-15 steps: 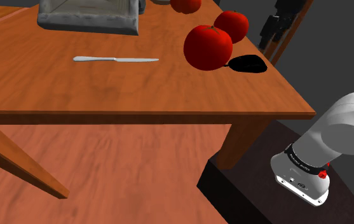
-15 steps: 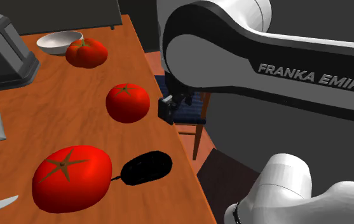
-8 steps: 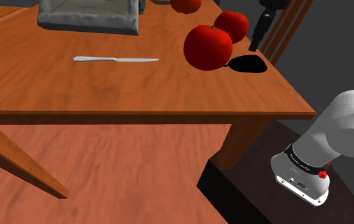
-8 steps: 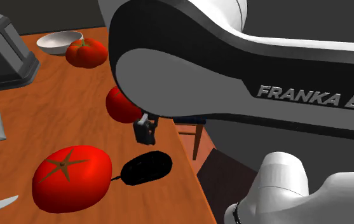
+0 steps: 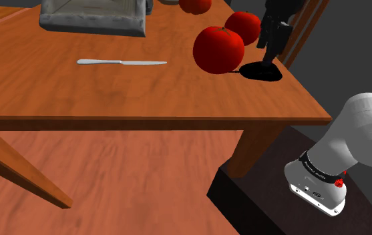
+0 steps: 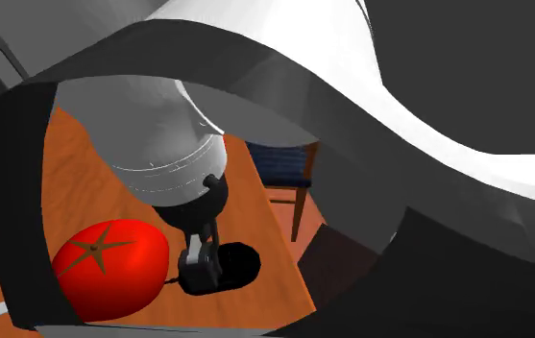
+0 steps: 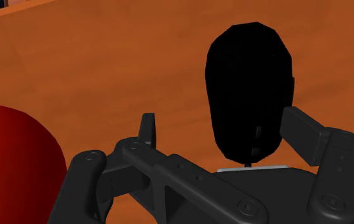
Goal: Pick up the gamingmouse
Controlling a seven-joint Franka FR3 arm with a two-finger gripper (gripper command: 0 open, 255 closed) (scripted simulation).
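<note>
**Open tool low over the mouse**

The black mouse (image 5: 259, 71) lies on the table (image 5: 144, 93) near its edge, just beside a red tomato (image 5: 218, 49). The tool (image 5: 269, 59) hangs low over it — fingers (image 7: 304, 130) spread, one each side, not clamping.

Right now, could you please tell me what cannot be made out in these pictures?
Second exterior view: the arm hides much of the table.
Shoulder view: the pincer covers part of the black mouse; contact unclear.
Wrist view: the edge crops the red tomato.
</note>
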